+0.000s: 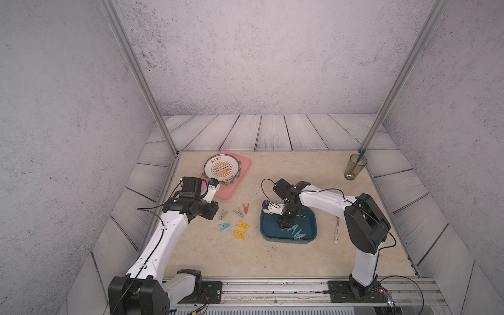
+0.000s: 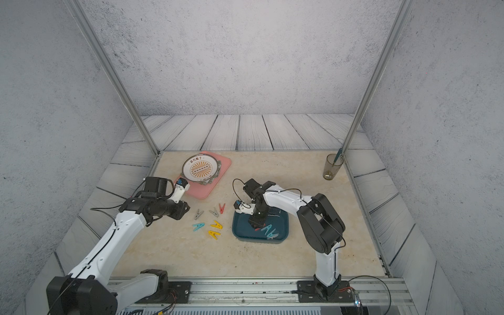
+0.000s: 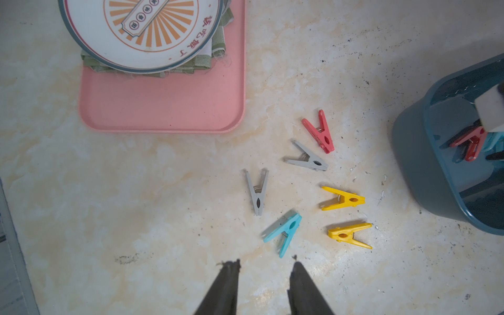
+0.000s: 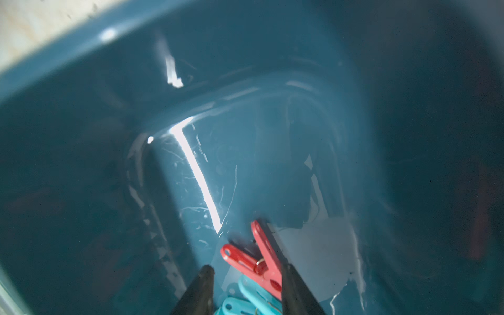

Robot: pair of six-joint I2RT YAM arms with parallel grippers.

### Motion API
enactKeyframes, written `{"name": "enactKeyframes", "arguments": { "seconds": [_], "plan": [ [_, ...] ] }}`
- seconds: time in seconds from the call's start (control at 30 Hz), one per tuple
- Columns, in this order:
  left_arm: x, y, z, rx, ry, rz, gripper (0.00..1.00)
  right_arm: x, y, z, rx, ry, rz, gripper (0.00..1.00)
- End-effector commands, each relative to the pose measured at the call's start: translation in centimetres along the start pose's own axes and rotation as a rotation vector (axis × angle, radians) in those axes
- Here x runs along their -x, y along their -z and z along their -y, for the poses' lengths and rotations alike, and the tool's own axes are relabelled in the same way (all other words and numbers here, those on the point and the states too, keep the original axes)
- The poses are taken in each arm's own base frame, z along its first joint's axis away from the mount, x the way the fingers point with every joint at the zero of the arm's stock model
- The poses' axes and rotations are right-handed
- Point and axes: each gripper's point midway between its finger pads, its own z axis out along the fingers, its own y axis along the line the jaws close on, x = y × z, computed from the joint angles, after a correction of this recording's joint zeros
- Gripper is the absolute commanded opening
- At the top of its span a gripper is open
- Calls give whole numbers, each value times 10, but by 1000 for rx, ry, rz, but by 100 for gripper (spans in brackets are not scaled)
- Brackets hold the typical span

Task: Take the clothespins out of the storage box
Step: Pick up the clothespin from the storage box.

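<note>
your right pincer [image 4: 246, 267] is part open around a red clothespin [image 4: 266, 261] in the storage box [image 4: 81, 109]. your left pincer [image 3: 264, 264] is open, empty.

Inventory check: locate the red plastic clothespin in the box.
Right wrist view: red plastic clothespin lies in the dark teal plastic box, between the right end effector's fingers.

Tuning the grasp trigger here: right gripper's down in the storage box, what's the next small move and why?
Probably close the right gripper on the red clothespin. In the right wrist view its open jaws straddle that pin on the floor of the storage box, with a gap left on one side. Teal clothespins lie right beside it, so lift only once it is gripped.
</note>
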Motion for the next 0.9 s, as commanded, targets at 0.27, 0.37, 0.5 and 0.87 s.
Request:
{"name": "enactKeyframes", "arguments": {
  "seconds": [0.27,0.37,0.5,0.87],
  "plan": [
    [1,4,-3,12,13,1,37,-1,-24,7,5,-3,-42,31],
    [0,4,-3,13,13,0,37,-2,-28,6,15,-6,-45,25],
    [0,4,-3,13,12,1,37,-3,-30,3,32,-13,-51,18],
    [1,7,-4,20,11,5,37,20,31,-4,2,-30,62,2]
  ]
}}
